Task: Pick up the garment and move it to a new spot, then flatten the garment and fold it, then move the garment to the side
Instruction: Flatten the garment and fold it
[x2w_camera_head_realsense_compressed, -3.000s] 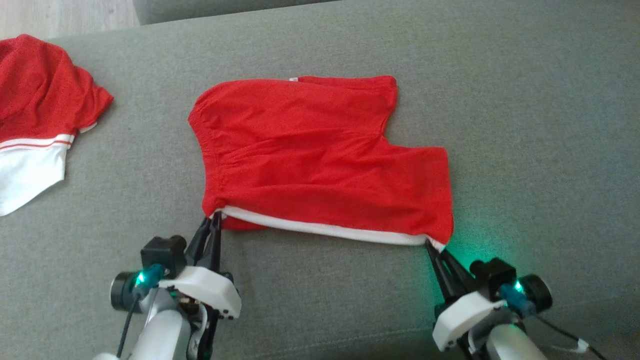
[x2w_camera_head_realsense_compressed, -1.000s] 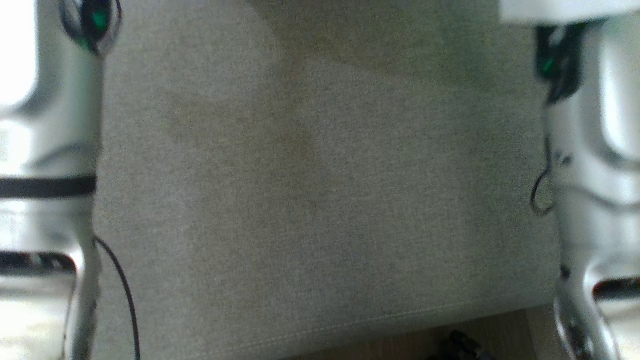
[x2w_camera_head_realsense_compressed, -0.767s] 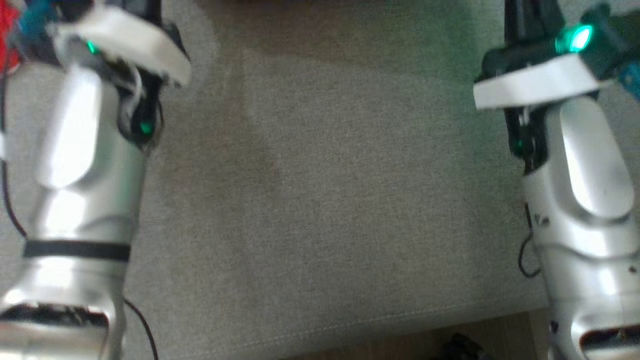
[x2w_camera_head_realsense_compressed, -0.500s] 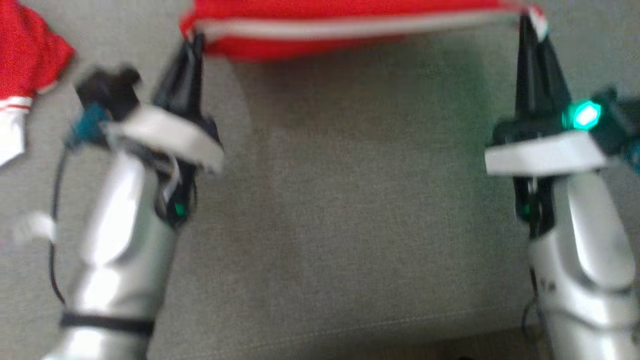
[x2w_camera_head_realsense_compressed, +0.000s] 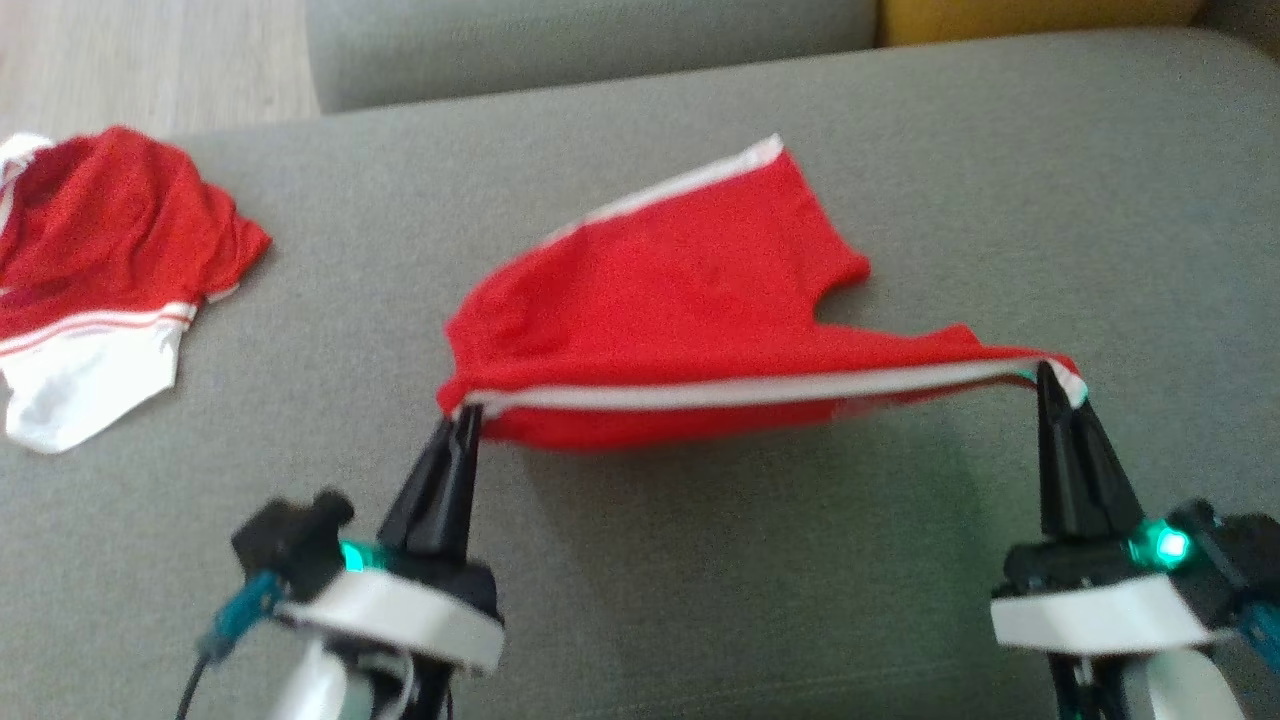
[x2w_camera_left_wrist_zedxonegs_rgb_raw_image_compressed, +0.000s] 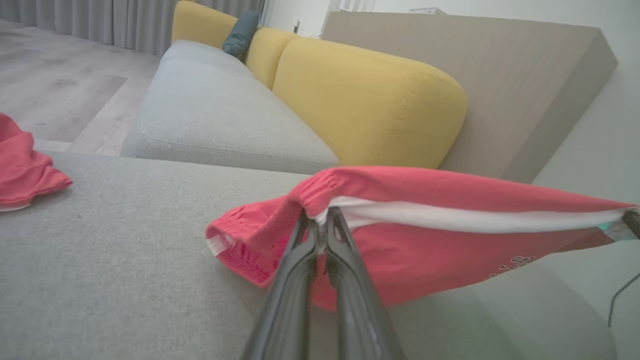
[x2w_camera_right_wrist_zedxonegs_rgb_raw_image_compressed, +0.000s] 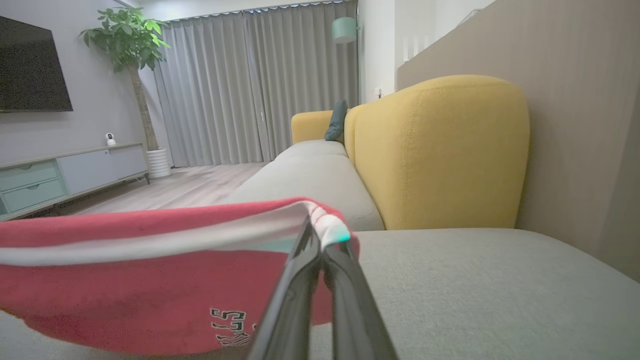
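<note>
The garment (x2w_camera_head_realsense_compressed: 680, 300) is a pair of red shorts with a white side stripe, lifted off the grey sofa seat (x2w_camera_head_realsense_compressed: 700, 600) along its near edge. My left gripper (x2w_camera_head_realsense_compressed: 462, 418) is shut on its near left corner at the waistband (x2w_camera_left_wrist_zedxonegs_rgb_raw_image_compressed: 320, 217). My right gripper (x2w_camera_head_realsense_compressed: 1050, 375) is shut on the near right corner, at the leg hem (x2w_camera_right_wrist_zedxonegs_rgb_raw_image_compressed: 320, 227). The stripe is stretched taut between them. The far part of the shorts (x2w_camera_left_wrist_zedxonegs_rgb_raw_image_compressed: 415, 250) sags toward the cushion. Black-outlined lettering shows on the underside (x2w_camera_right_wrist_zedxonegs_rgb_raw_image_compressed: 230, 320).
A second red and white garment (x2w_camera_head_realsense_compressed: 90, 280) lies crumpled at the far left of the seat. A yellow backrest (x2w_camera_right_wrist_zedxonegs_rgb_raw_image_compressed: 440, 150) and more grey sofa (x2w_camera_left_wrist_zedxonegs_rgb_raw_image_compressed: 215, 120) stand beyond. Wood floor (x2w_camera_head_realsense_compressed: 140, 60) shows at the far left.
The head camera swung down to the sofa's front edge and back up. Compared with three seconds ago, both grippers have raised the shorts' near edge off the cushion and stretched it.
</note>
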